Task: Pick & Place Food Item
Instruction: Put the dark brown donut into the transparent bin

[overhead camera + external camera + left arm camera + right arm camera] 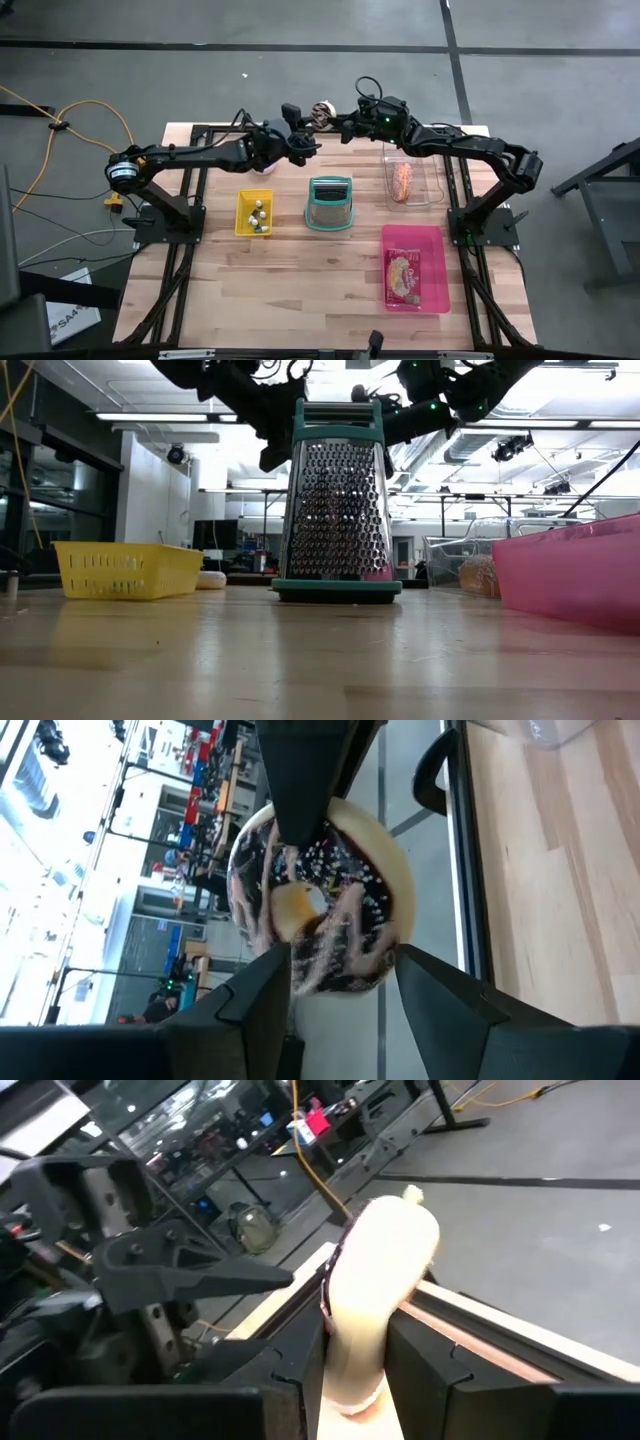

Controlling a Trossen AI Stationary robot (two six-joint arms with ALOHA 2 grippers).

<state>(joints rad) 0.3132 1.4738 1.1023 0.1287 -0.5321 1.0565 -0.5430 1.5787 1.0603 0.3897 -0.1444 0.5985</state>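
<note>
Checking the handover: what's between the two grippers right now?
The donut. In the high view it sits between the left gripper and right gripper, above the table's far edge. The right wrist view shows the right fingers shut on it; the left is open.

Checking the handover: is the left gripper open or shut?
Open: the left gripper has fingers spread just short of the donut, which the right gripper pinches.

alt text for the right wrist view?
The right gripper is shut on a doughnut, held edge-on above the table's far edge. The left gripper, fingers open, faces it close by.
</note>
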